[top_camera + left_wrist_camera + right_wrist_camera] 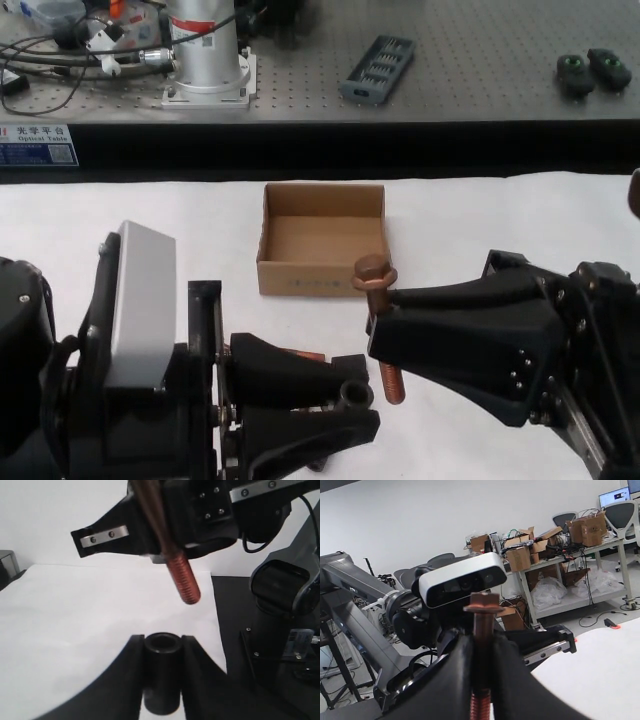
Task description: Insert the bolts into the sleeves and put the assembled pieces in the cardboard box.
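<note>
My left gripper (162, 677) is shut on a black sleeve (161, 679), held upright with its bore facing up; the sleeve (356, 390) sits at the gripper tip low in the high view. My right gripper (481, 655) is shut on the shank of a copper bolt (482, 630), hex head up. The bolt (381, 330) hangs upright, its threaded tip (186, 585) a little above the sleeve's mouth and slightly off to one side. The open cardboard box (322, 240) stands behind both grippers on the white cloth.
Another copper piece (305, 355) lies on the cloth just behind the left gripper. A perforated metal bench at the back carries a metal post (205, 50), a dark bit holder (378, 67) and two black parts (594, 72). White cloth lies open on either side of the box.
</note>
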